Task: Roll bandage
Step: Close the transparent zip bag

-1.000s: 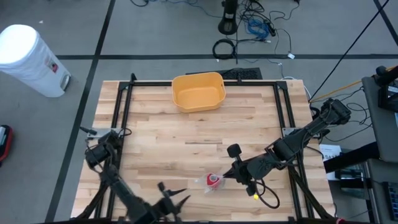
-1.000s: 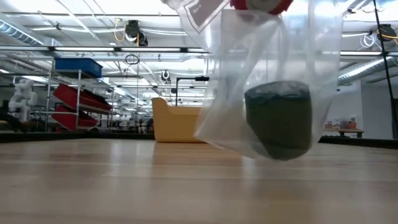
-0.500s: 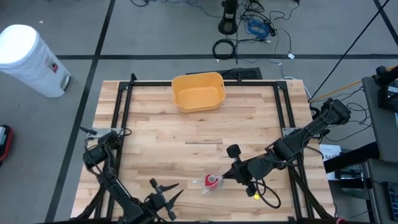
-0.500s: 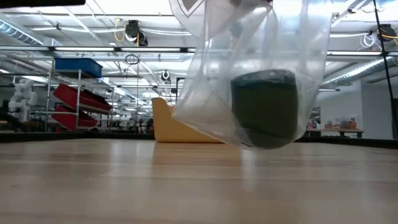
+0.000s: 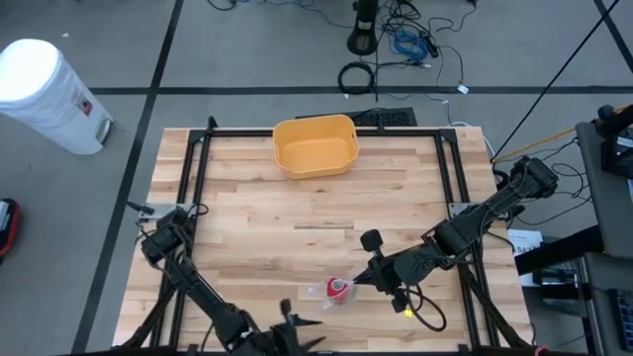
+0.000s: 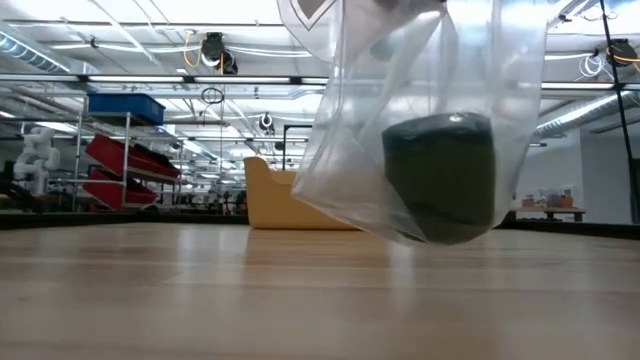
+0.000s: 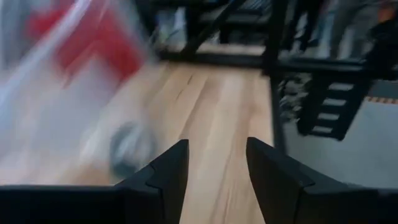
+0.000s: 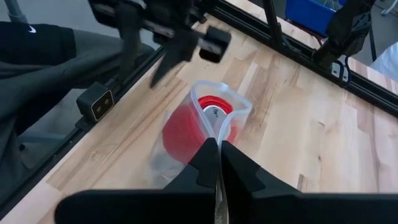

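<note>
A clear plastic bag (image 6: 430, 110) with a roll of bandage (image 8: 185, 129) inside hangs near the table's near edge. The roll is red seen from above and dark in the low view (image 6: 440, 178). My right gripper (image 8: 216, 144) is shut on the bag's top and comes in from the table's right (image 5: 361, 281). My left gripper (image 5: 302, 328) stands open at the near edge, just left of the bag and apart from it. Only bare table shows between its fingers (image 7: 217, 158). My right gripper pinches the bag's open rim (image 8: 219, 127) between its two shut fingers, on the side toward the table's right. The fingers slant down from the right. The bag hangs below them, sagging with the roll in its bottom (image 6: 440, 235), close over the table.
A yellow bin (image 5: 316, 146) stands at the middle of the table's far edge. Black frame rails (image 5: 198, 178) run along the left, right and far sides. Bare wood (image 5: 297, 218) lies between the bin and the bag.
My left gripper has gone first toward the table's left, then back right along the near edge toward the bag, turning as it went. The hanging bag has swung a little under my right gripper, which has kept still.
</note>
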Tool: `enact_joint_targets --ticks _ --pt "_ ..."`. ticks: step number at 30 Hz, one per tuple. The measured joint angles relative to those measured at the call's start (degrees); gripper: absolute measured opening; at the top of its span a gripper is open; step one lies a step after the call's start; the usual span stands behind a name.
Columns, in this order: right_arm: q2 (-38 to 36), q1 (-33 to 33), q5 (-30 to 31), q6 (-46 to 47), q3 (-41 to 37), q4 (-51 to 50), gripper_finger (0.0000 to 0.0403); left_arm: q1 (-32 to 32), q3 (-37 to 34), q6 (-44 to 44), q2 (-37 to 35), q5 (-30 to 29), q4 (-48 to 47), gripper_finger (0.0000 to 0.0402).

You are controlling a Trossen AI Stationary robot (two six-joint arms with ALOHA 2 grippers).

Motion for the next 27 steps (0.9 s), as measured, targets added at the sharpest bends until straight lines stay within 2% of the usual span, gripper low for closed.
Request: enact_joint_targets --ticks 3,7,9,11,15,16,18,19,23,27 --pt "0.0 0.02 -0.02 0.02 0.0 -0.1 0.0 0.69 0.0 16.24 0.01 2.66 11.58 0.0167" --pt "0.0 -0.04 0.13 -0.31 0.0 -0.53 0.0 0.66 0.0 38.17 0.03 13.95 30.58 0.0167" --pt "0.0 -0.04 0.18 -0.68 0.0 -0.5 0.0 0.74 0.04 44.1 -0.02 13.69 36.62 0.0167" --pt "0.0 -0.04 0.19 -0.6 0.0 -0.36 0.0 0.97 0.04 49.42 -0.76 8.18 36.7 0.0167" --pt "0.0 0.5 0.14 0.22 0.0 -0.52 0.0 0.13 -0.58 56.65 -2.57 -11.16 30.86 0.0167" --pt "0.0 0.57 0.02 0.17 0.0 -0.69 0.0 -0.47 -1.54 57.89 -3.3 -14.16 30.49 0.0167" --pt "0.0 0.79 -0.04 -0.25 0.0 -0.83 0.0 -1.36 -5.72 57.22 -6.02 -14.09 31.16 0.0167" --pt "0.0 0.81 -0.05 -0.52 0.0 -0.83 0.0 -1.51 -8.18 55.14 -7.64 -11.8 32.3 0.0167" --pt "0.0 0.74 -0.02 -0.81 0.0 -0.83 0.0 1.56 -18.56 44.78 -13.11 5.26 39.76 0.0167" --pt "0.0 0.74 -0.02 -0.81 0.0 -0.42 0.0 4.74 -27.2 43.0 -16.45 8.12 42.69 0.0166"
